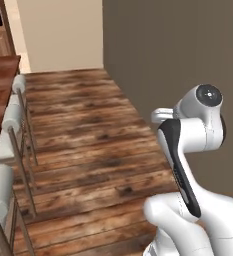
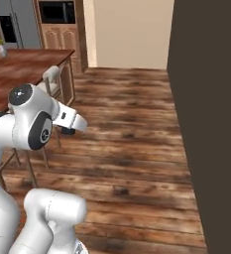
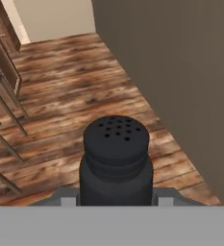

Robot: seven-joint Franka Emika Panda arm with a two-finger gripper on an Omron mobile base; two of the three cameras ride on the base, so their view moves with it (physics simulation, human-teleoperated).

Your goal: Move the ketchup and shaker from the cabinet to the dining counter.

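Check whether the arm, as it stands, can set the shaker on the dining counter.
Probably not yet: the hand grips the shaker over bare floor, and the dining counter lies off to the side behind stools.

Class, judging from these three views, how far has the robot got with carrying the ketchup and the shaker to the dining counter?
Done, apparently: the shaker is out of the cabinet. In hand: the gripper is shut on it, above the wooden floor. Left: setting it on the dining counter, which lies to the arm's left, beyond the stools. Whether the ketchup has been moved cannot be told from these pictures.
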